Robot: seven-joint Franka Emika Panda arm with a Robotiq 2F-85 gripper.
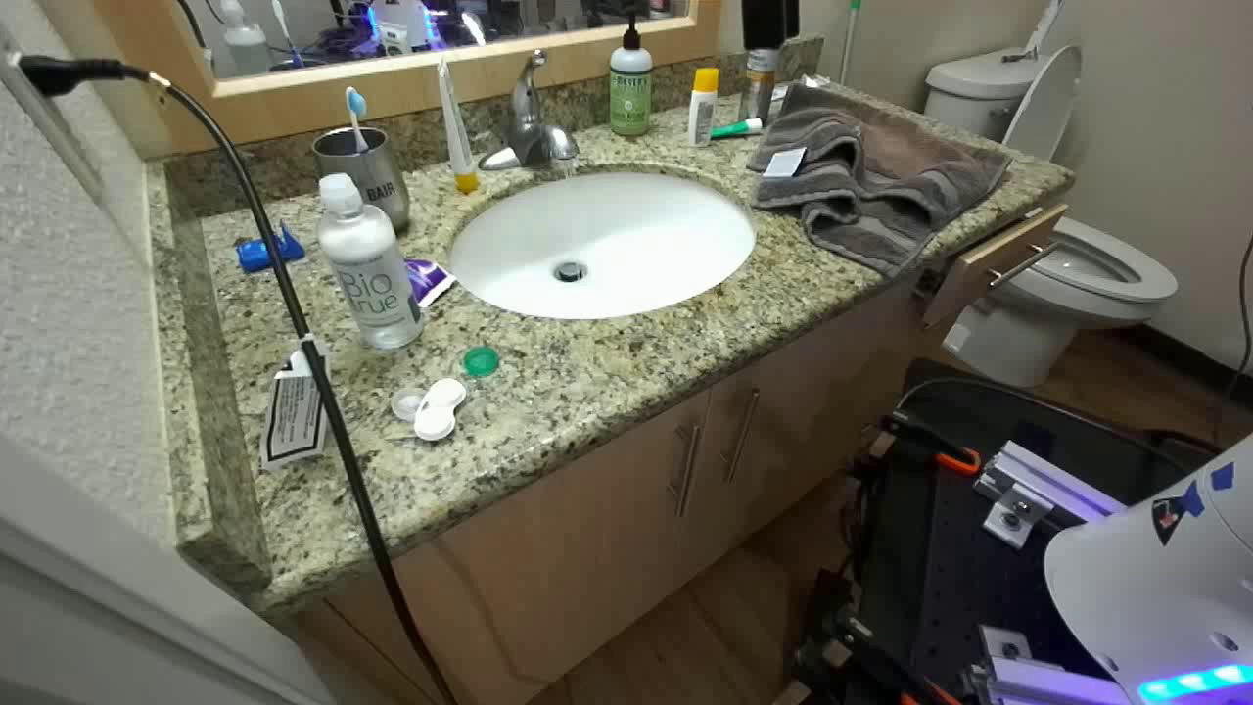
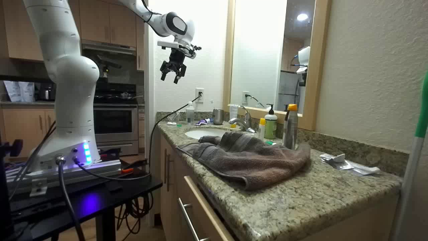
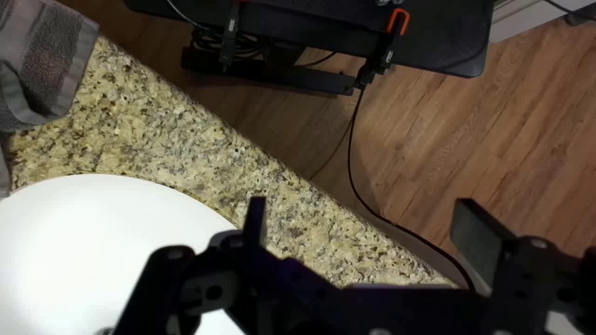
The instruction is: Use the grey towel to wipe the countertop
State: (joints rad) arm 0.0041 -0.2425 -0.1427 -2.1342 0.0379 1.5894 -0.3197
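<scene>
Wrist view: gripper is hanging in mid-air, jaws standing wide apart and holding nothing, while grey towel is lying rumpled on the countertop beside the sink.

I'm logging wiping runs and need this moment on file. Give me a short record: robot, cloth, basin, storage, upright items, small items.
robot: tool open, holding nothing, raised higher than the countertop
cloth: grey towel crumpled on the countertop, not gripped
basin: white sink beside the grey towel
storage: drawer partly pulled out
upright items: Biotrue bottle, green pump bottle
small items: white lens case, green cap
</scene>
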